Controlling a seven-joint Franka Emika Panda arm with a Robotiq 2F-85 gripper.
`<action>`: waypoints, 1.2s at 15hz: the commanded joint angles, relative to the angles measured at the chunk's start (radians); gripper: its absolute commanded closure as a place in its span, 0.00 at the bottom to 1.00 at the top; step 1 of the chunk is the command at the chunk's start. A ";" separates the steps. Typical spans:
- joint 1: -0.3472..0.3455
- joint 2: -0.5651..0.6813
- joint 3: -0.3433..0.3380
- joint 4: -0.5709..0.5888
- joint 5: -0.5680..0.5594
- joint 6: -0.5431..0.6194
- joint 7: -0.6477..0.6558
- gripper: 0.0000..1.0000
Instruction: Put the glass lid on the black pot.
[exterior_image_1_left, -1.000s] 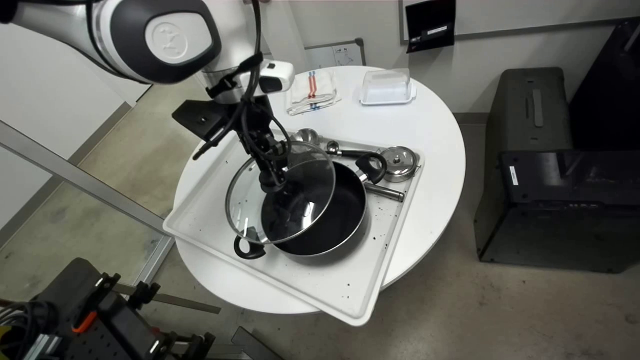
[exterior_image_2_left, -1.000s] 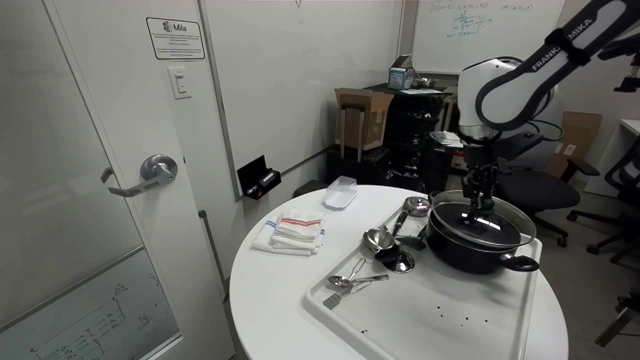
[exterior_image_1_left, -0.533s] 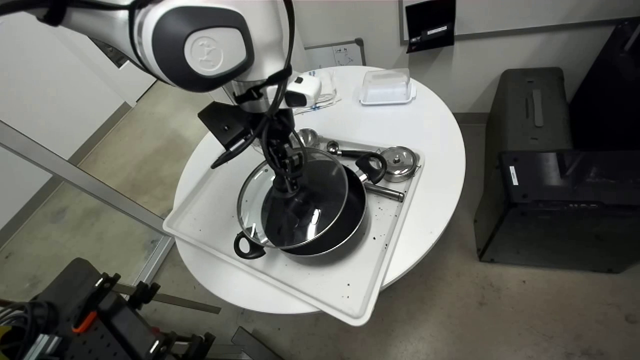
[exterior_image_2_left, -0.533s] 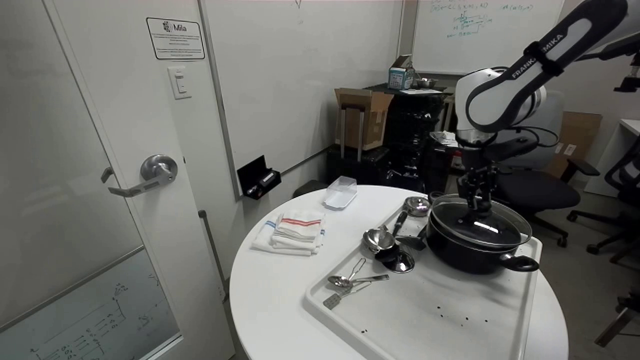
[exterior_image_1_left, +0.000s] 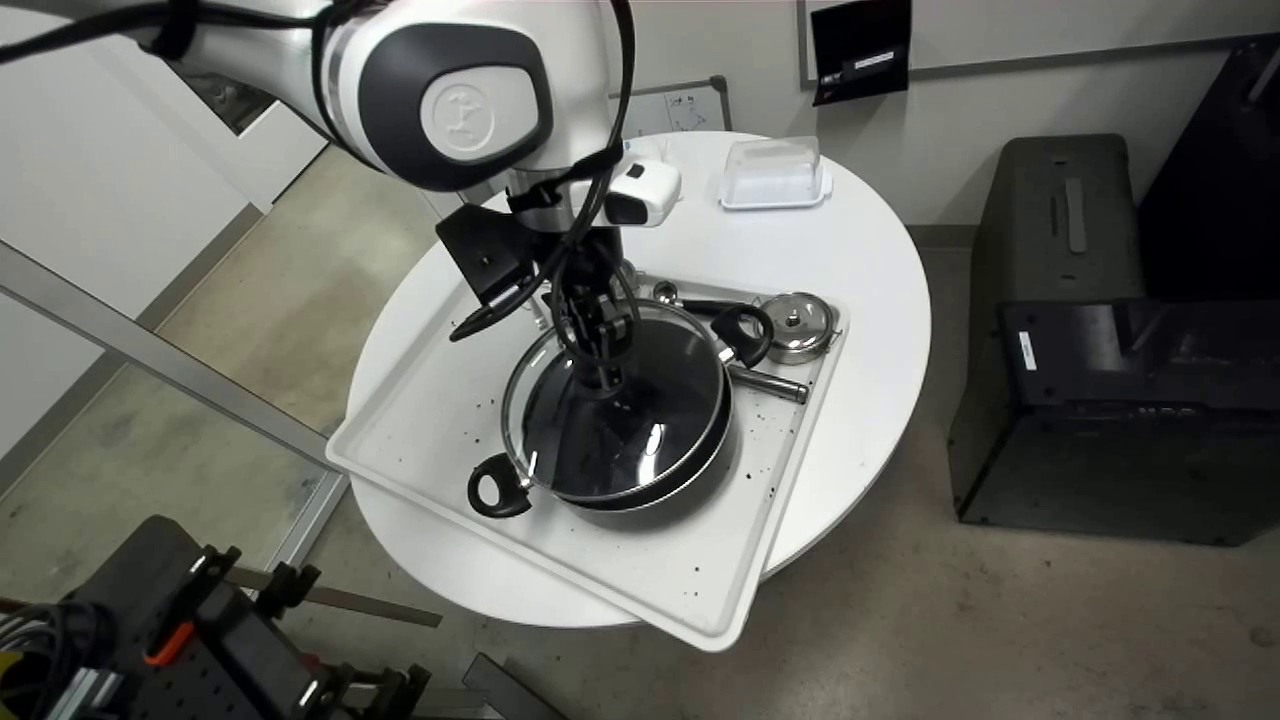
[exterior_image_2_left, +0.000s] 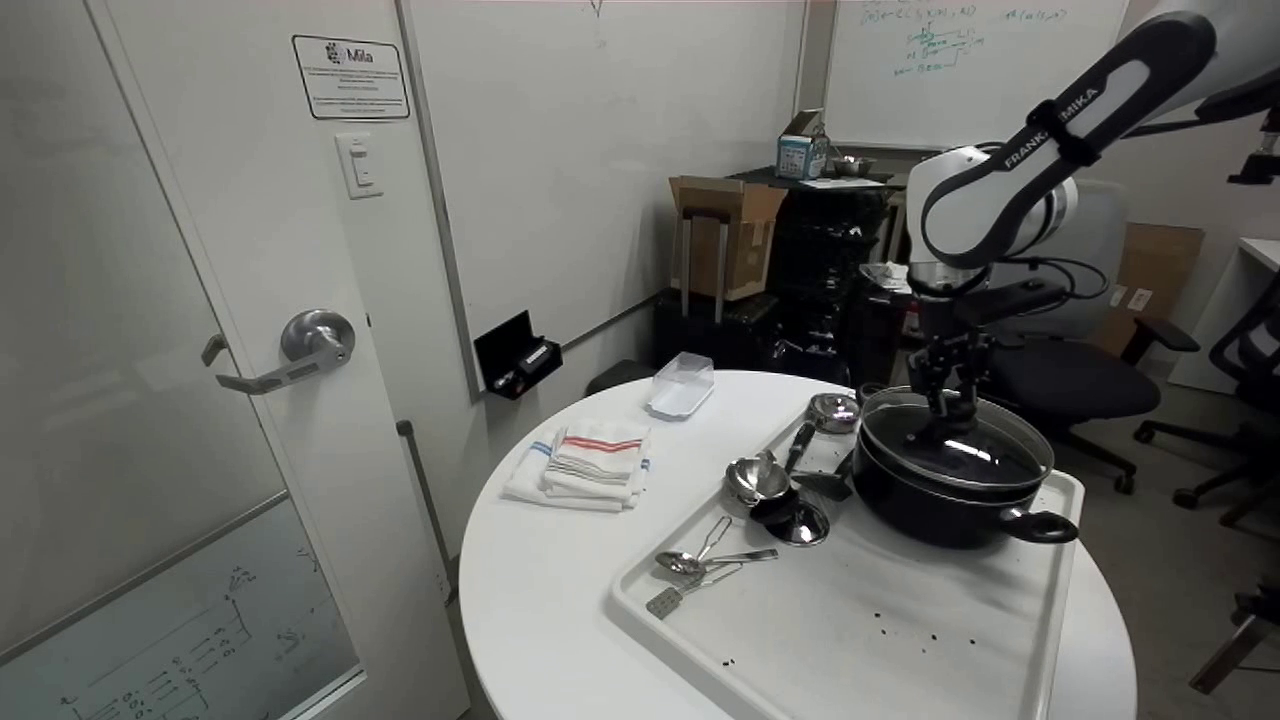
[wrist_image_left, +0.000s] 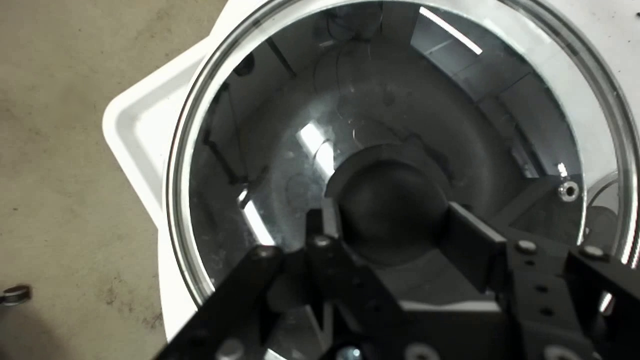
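The gripper (wrist_image_left: 395, 220) pinches the glass lid (exterior_image_1_left: 650, 440) by its dark knob (wrist_image_left: 392, 212), held from both sides. From where I stand, the lid is right over the black pot (exterior_image_2_left: 920, 515), though I can't tell whether the two touch. The pot sits on a white tray (exterior_image_2_left: 850, 620) on the round table (exterior_image_1_left: 870, 290)

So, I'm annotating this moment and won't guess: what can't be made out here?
Lid: top cut off by the wrist view's edge; bottom mostly hidden by the pincer.
Its contact with the pot: any gap too small to judge, both exterior views.
Specks: too small to identify, both exterior views.
Arm: base cut off by the edge, both exterior views.
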 joint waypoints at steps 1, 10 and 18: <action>0.003 0.025 -0.008 0.053 0.025 -0.040 0.023 0.74; 0.003 0.058 -0.009 0.075 0.027 -0.035 0.046 0.74; 0.004 0.062 -0.011 0.076 0.025 -0.030 0.047 0.74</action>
